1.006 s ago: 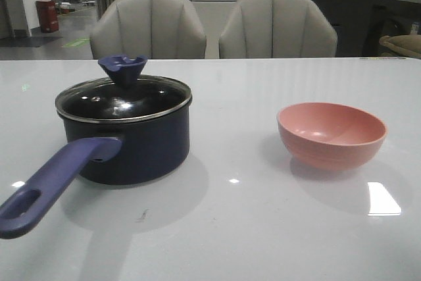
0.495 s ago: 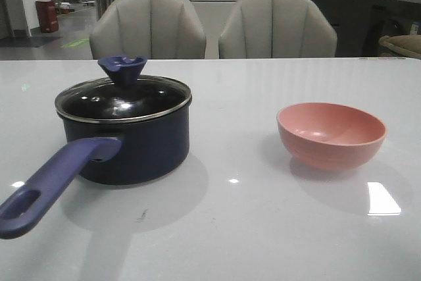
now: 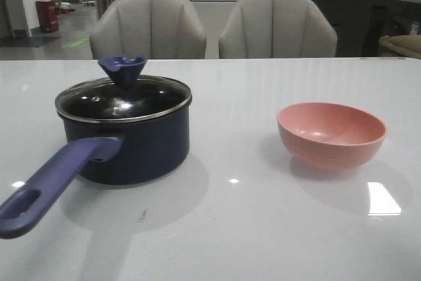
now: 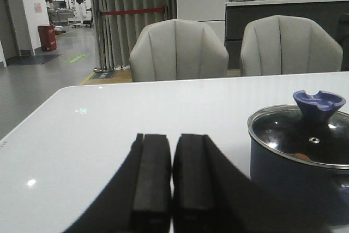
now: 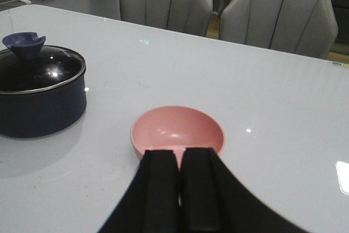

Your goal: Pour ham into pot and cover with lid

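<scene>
Left gripper [image 4: 170, 189] and right gripper [image 5: 180, 195] clenched, empty, level above table [image 3: 263, 228]; lid [image 3: 123, 100] covers pot [image 3: 131, 149].

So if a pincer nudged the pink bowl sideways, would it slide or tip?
The pink bowl would probably slide: the white table looks glossy and slick. It appears empty, so likely light. Its rounded sides and narrow base suggest it could rock if pushed near the rim.
</scene>
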You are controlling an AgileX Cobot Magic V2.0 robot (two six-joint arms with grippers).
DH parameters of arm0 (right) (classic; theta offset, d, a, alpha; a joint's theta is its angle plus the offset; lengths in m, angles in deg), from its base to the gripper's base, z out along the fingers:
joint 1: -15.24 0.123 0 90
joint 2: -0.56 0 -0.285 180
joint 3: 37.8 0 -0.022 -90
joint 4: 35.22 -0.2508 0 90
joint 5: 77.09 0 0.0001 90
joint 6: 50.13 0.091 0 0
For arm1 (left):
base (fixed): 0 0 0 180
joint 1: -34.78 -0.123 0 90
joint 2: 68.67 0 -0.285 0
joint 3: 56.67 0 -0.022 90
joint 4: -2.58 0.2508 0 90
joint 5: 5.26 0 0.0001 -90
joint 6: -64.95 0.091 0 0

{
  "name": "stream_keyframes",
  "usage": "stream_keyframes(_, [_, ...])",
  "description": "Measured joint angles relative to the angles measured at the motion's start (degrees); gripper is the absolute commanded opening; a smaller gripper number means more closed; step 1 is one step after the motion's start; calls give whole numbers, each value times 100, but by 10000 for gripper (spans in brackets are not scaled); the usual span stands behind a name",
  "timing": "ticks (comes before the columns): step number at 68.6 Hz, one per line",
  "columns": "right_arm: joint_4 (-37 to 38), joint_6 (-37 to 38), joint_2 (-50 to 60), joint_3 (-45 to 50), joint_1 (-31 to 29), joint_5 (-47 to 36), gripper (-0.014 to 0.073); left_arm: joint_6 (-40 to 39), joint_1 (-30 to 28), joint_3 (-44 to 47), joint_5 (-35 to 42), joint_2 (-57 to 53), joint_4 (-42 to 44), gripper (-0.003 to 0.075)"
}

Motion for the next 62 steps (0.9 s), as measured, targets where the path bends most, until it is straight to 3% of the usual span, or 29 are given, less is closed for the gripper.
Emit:
stream_keyframes(38, [25, 0, 0, 51, 0, 0, 150, 0, 0, 0, 0, 0, 0, 119])
stream_keyframes(44, [393, 215, 14, 157, -43, -84, 150, 0, 0, 0, 0, 0, 0, 119])
stream_keyframes(53, [1442, 1276, 292, 475, -308, -372, 150, 0, 0, 0, 0, 0, 0, 119])
stream_keyframes(62, [1985, 1861, 678, 856, -395, -544, 150, 0, 0, 0, 0, 0, 0, 119])
